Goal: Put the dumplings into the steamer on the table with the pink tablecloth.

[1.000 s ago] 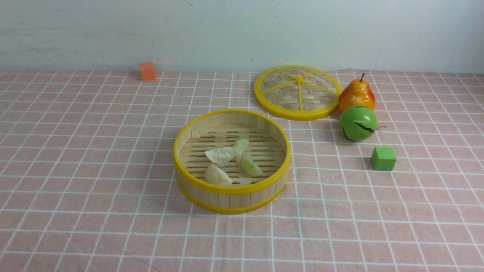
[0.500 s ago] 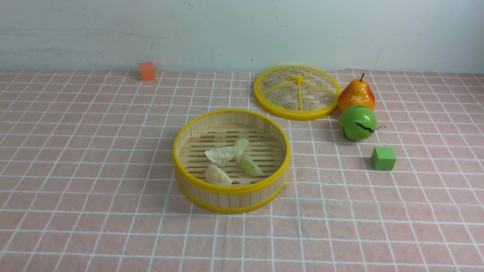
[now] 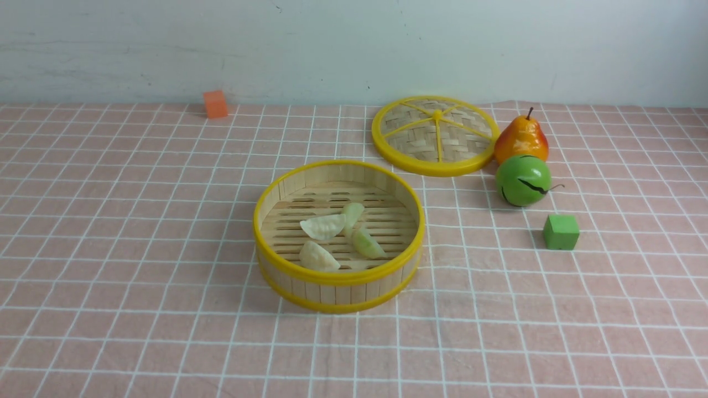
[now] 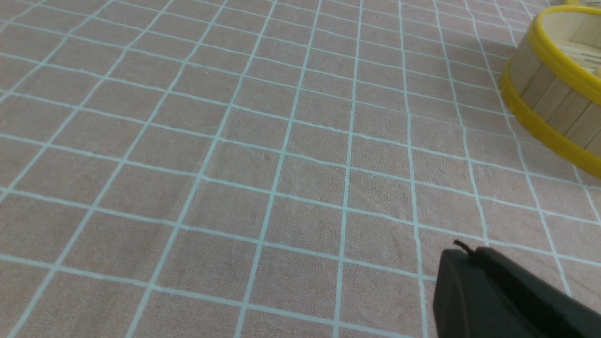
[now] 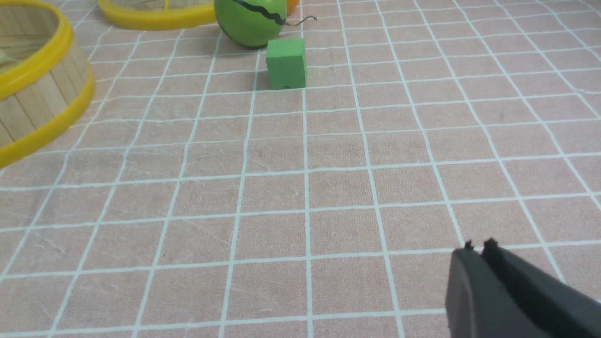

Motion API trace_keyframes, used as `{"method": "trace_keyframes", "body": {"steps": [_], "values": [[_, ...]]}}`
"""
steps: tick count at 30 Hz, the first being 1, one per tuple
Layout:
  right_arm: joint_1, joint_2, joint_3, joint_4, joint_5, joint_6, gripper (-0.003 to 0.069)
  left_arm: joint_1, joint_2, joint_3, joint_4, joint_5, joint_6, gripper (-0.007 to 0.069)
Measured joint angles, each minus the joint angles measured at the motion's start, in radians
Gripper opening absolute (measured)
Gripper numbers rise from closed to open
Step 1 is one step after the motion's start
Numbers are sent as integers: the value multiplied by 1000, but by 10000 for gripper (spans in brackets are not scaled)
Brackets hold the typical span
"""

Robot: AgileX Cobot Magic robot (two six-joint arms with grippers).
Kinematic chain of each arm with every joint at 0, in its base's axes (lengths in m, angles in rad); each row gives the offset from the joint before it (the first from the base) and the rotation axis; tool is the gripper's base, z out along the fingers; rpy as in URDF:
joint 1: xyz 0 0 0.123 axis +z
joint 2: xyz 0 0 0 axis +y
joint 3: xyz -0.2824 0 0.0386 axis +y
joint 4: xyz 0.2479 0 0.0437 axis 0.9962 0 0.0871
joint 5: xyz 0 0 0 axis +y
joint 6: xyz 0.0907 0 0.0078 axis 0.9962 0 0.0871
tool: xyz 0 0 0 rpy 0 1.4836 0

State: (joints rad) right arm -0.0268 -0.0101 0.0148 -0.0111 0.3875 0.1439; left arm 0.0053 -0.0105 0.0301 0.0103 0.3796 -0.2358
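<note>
**Operator:** Four dumplings required. Confirm the count from the front view.

**Technician:** You will find all four glossy, crescent-shaped, cream-to-pale-green toy dumplings (image 3: 332, 235) lying on the slat floor of the round bamboo steamer with yellow rims (image 3: 338, 276). It stands mid-table on the pink tablecloth with the white grid (image 3: 138, 221). No dumpling lies on the cloth. Neither arm appears in this view. Judge the loading step complete; nothing further appears to be outstanding.

**Operator:** Left wrist view?

**Technician:** You see the black left gripper (image 4: 462, 256) with its jaws pressed together, holding nothing, above bare cloth. The steamer wall (image 4: 554, 98) sits well apart from it.

**Operator:** Right wrist view?

**Technician:** You see the black right gripper (image 5: 479, 249) with tips all but touching, a hairline gap between them, and nothing held. The small green cube (image 5: 285, 63) and the round green fruit with a black streak (image 5: 251, 21) lie well beyond it.
</note>
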Motion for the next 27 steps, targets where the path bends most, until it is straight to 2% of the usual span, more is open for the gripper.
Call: {"method": "trace_keyframes", "body": {"steps": [27], "values": [[0,0,0,0,0,0,64,0,0,0,-18,0,2,-13]]}}
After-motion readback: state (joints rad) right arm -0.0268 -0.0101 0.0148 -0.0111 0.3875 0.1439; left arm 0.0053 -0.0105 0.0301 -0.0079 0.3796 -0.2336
